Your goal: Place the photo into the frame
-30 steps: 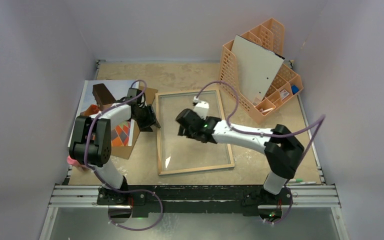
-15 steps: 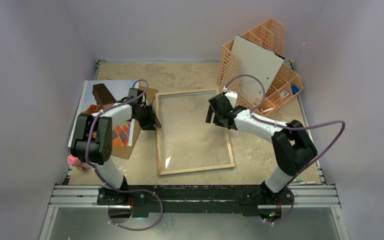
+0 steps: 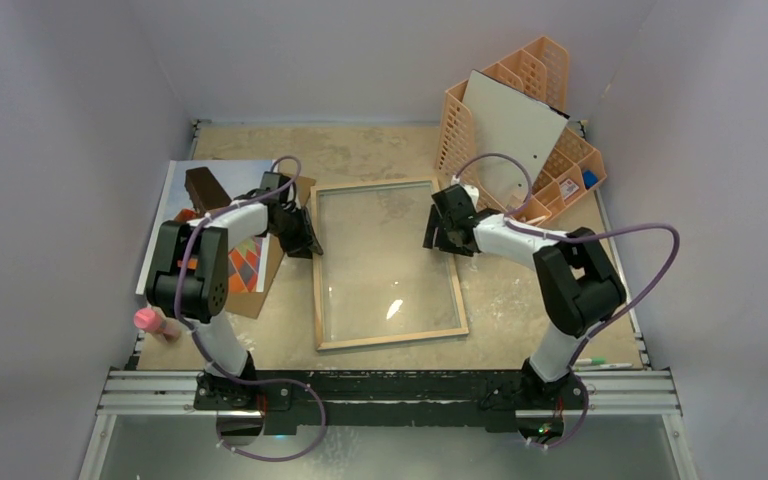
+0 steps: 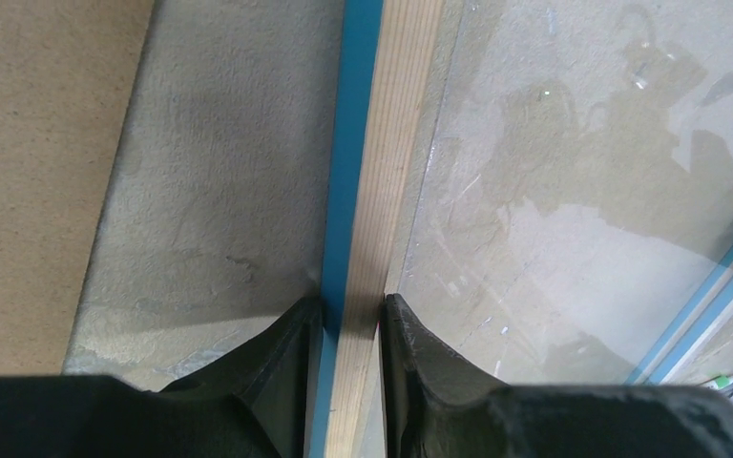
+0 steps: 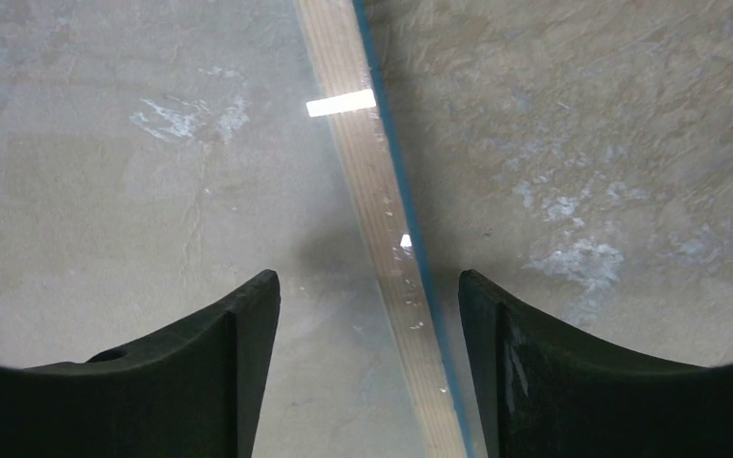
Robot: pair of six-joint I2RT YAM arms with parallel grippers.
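Two grippers flank the frame [image 3: 392,338], which lies flat mid-table, wood back up: the left gripper [image 3: 309,244] at its left rim, the right gripper [image 3: 438,240] at its right rim. The photo [image 3: 182,200] lies well to the left, partly over a brown board [image 3: 256,300], beneath the left arm. The left wrist view shows that gripper's fingers clamped on the rim. In the right wrist view, the fingers stand spread, the rim running between them.

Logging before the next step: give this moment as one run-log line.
left hand: shut on left rail of blue-fronted wooden glass picture frame | right hand: open astride right rail | hot-air-balloon paper photo: outside frame
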